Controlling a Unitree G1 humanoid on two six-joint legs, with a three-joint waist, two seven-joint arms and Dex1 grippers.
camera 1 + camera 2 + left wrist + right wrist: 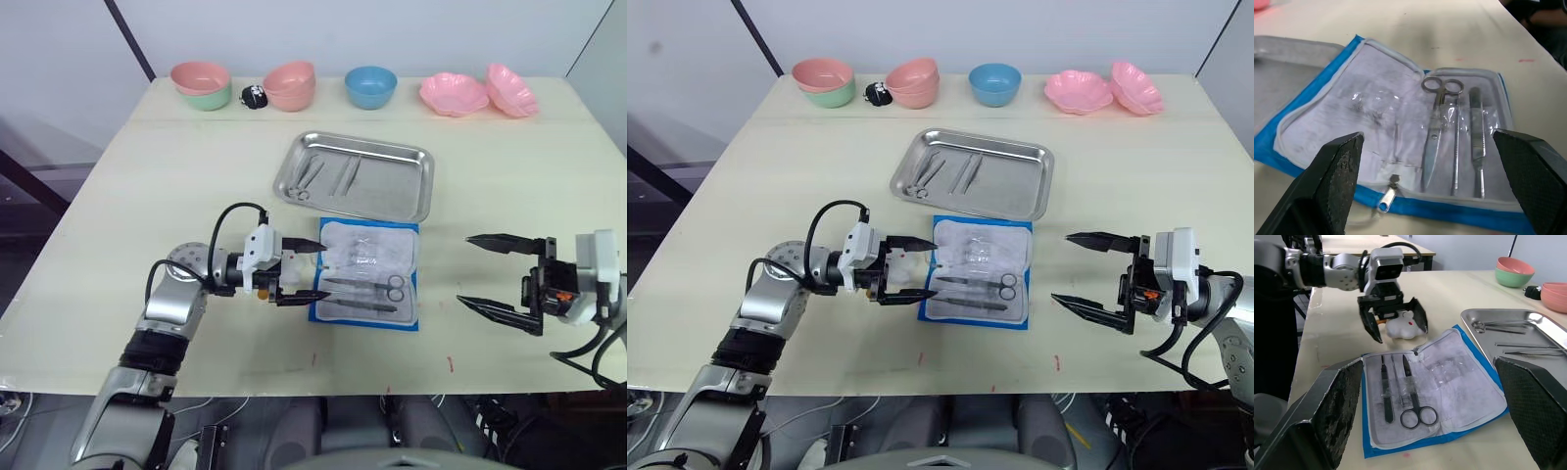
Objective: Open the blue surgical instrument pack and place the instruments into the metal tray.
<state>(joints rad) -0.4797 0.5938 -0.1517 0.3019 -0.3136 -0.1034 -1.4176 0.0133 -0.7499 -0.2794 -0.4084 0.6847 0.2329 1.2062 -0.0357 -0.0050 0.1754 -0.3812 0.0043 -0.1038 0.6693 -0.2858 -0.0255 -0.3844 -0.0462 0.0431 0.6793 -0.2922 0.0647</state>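
Open blue surgical instrument pack (367,273) holds scissors (364,285); metal tray (355,177) holds several instruments (323,175).
Left gripper (300,271) gapes at the pack's edge; right gripper (497,271) gapes, well apart.

One blue surgical instrument pack (368,274) was counted, lying opened on the table (127,206). Three instruments were counted in its lining: one pair of ring-handled scissors (1436,129), one thin probe-like piece (1456,147) and one flat-handled piece (1477,139). One metal tray (411,201) was counted. About three or four instruments (312,176) were seen in it; the exact number could not be told. Bowls and dishes along the far edge were counted: one pink bowl over one green bowl (202,86), a pink stack of about two (290,85), one blue bowl (370,86), two pink scalloped dishes (454,94). One small black object (255,95) and one white toy (1403,326) were counted. Two grippers were counted: left (302,274), right (482,271).
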